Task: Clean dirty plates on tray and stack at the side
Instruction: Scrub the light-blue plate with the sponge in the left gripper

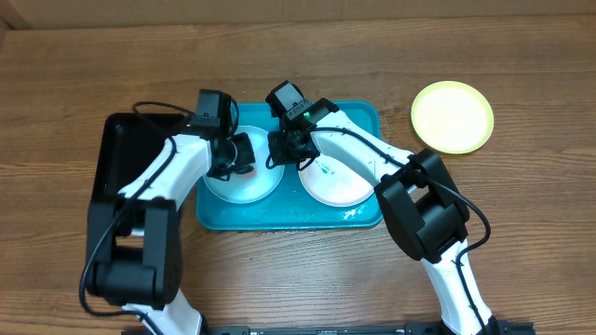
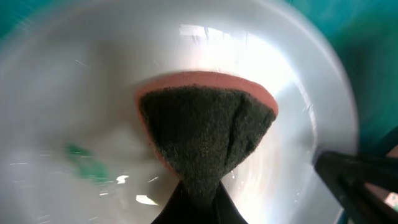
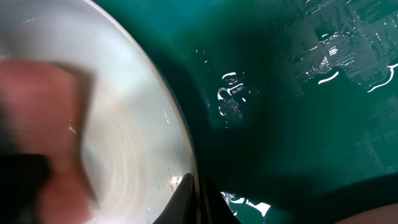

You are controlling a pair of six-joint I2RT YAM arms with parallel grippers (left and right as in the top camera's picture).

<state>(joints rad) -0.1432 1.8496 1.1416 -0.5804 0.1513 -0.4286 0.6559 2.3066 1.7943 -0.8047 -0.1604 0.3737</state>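
The turquoise tray [image 1: 279, 221] holds two plates. My left gripper [image 1: 244, 154] is shut on a pink sponge with a dark scouring face [image 2: 208, 134] and presses it on the pale light blue plate [image 1: 244, 191]. A green smudge [image 2: 84, 162] lies on that plate, left of the sponge. My right gripper [image 1: 279, 149] is shut on that plate's right rim [image 3: 186, 155], and its fingers pinch the edge in the right wrist view [image 3: 198, 190]. The white plate [image 1: 335, 186] lies on the tray's right half. The yellow-green plate [image 1: 453, 116] lies on the table to the right of the tray.
A black rectangular tray [image 1: 121, 158] sits against the turquoise tray's left side, under my left arm. Water films the turquoise tray floor [image 3: 298, 124]. Bare wooden table [image 1: 521, 214] lies in front and to the right.
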